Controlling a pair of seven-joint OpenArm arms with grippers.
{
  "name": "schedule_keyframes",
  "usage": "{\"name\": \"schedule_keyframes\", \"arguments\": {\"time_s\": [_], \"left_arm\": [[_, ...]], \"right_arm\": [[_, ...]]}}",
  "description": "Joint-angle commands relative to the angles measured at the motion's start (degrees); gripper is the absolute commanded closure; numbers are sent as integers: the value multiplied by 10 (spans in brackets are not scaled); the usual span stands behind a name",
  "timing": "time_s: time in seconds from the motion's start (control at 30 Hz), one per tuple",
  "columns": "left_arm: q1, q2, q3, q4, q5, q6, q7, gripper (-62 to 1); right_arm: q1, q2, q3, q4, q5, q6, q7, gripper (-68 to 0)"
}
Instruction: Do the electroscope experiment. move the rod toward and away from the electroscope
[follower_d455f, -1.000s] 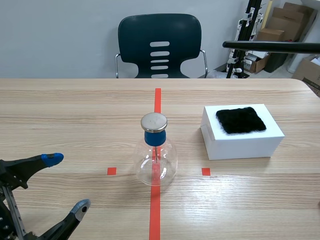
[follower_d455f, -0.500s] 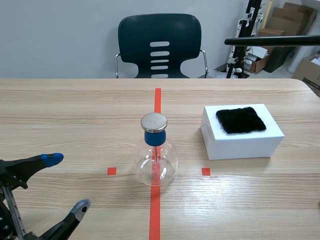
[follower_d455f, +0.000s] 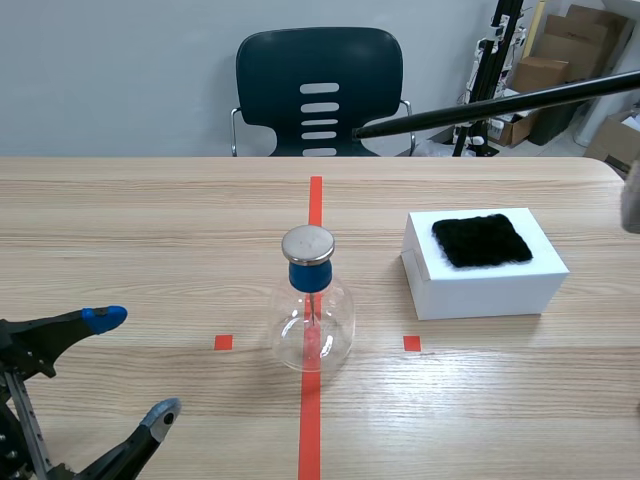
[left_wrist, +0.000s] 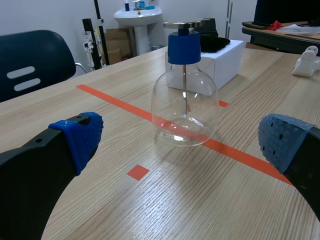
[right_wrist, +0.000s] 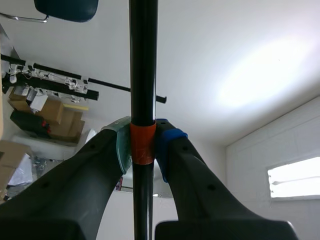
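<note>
Black rod (follower_d455f: 480, 107) is clamped at its orange band between the pads of the right tool (right_wrist: 144, 142) and slants high above the surface (follower_d455f: 150, 230), its tip up beyond the electroscope (follower_d455f: 311, 300) and well apart from it. Electroscope stands upright on the middle tape line, near a white box (follower_d455f: 480, 290) topped with black cloth (follower_d455f: 481, 240). Left tool (follower_d455f: 132, 365) gapes wide, holding nothing, low at the near edge.

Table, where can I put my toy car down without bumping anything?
Bare wood lies left of the electroscope, out to the table's edge, and in front of the white box. Tighter: the gap between electroscope and box, and the near left corner, where the open left gripper sits.
</note>
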Motion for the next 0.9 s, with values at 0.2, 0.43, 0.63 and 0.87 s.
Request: {"name": "schedule_keyframes", "arguments": {"time_s": [0.2,0.43,0.63,0.87], "left_arm": [[0,0,0,7,-4,0,-10,-623],[0,0,0,7,-4,0,-9,-623],[0,0,0,7,-3,0,-8,-623],[0,0,0,7,-3,0,-8,-623]], "right_arm": [[60,9,-77,3,-66,26,-36,-4],[73,9,-116,3,-108,54,-51,-4],[73,4,-125,3,-132,55,-56,-4],[73,4,-126,3,-143,56,-64,-4]]}}
